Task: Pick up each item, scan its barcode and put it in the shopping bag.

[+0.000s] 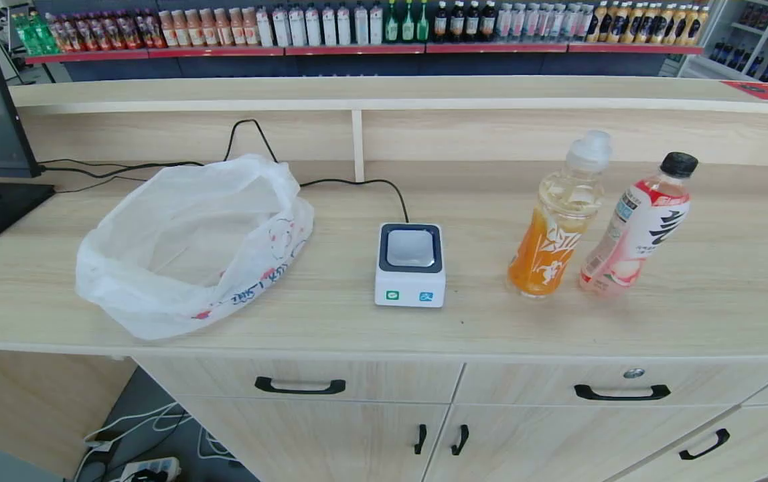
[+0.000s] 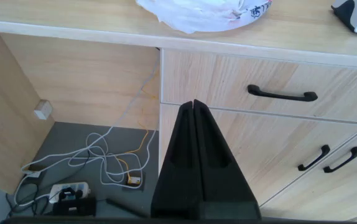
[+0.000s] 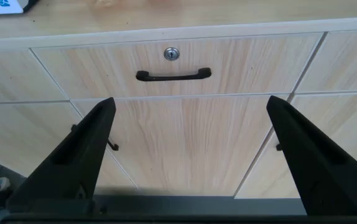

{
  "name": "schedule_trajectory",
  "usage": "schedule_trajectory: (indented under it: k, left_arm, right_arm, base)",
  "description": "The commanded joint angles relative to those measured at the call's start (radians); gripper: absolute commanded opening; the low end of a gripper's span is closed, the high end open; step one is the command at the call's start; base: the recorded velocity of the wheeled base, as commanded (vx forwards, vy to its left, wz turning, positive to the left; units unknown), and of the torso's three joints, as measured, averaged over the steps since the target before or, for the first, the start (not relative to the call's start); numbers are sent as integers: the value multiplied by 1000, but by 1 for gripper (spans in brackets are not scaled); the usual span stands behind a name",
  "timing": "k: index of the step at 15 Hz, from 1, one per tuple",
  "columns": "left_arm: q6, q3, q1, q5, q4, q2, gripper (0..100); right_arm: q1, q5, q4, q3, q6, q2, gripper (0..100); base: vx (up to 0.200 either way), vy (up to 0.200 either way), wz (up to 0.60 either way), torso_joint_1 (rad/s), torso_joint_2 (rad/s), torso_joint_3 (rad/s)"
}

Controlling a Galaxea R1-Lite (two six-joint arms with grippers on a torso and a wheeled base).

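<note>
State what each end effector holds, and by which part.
Nothing. Left end effector shut, empty; right end effector open, empty. Orange bottle and pink bottle stand on the counter.

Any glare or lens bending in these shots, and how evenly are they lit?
Head view: the counter edge bows and the orange bottle and pink bottle lean outward, wide-lens distortion; the scanner window shows pale glare; shadows are soft. Left wrist view: the shut left gripper is a dark silhouette. Right wrist view: the open right gripper likewise, against lit drawers.

The closed left end effector (image 2: 193,104) faces the drawers (image 2: 228,74) under the counter (image 2: 73,28) bearing the shopping bag (image 2: 197,15).
</note>
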Motion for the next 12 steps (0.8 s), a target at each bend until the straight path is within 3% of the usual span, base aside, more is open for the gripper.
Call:
schedule_trajectory:
  k: [1,5,8,10,12]
  left_arm:
    - [0,0,0,0,0,0,0]
    - [0,0,0,0,0,0,0]
    - [0,0,0,0,0,0,0]
    - [0,0,0,0,0,0,0]
    - [0,0,0,0,0,0,0]
  right_arm:
    - [0,-1,0,0,-2,0,100]
    - [0,2,-6,0,-8,0,100]
    - [10,61,-16,-160,-17,135,100]
    - [42,61,-180,-291,-46,373,100]
    - [71,62,-474,-325,-135,588,100]
  base:
    - [0,0,0,0,0,0]
    - [0,0,0,0,0,0]
    - [0,0,0,0,0,0]
    - [0,0,0,0,0,0]
    - [0,0,0,0,0,0]
